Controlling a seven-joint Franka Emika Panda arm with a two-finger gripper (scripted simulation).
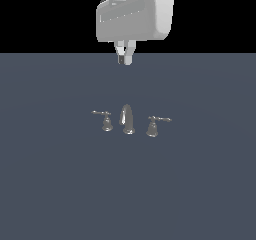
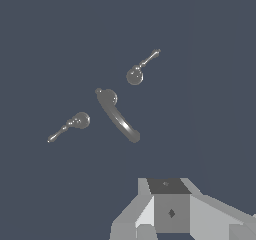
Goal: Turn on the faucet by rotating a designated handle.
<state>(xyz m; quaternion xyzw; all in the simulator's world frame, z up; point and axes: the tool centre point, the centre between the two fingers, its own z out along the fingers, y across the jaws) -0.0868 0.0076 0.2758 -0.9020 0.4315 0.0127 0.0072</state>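
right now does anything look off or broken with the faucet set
Nothing stands out. The chrome curved spout stands upright between two chrome lever handles, each on its bell base on the grey floor. The white arm's claw hangs above, touching nothing.

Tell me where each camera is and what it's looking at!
Exterior view: off the arm, facing the tiny shiny chrome faucet set on the grey floor; the white arm and its gripper hang above.
Wrist view: on the wrist, looking down on the faucet set; only grey gripper parts show.
Shared: curved spout, two matching thin-levered handles.
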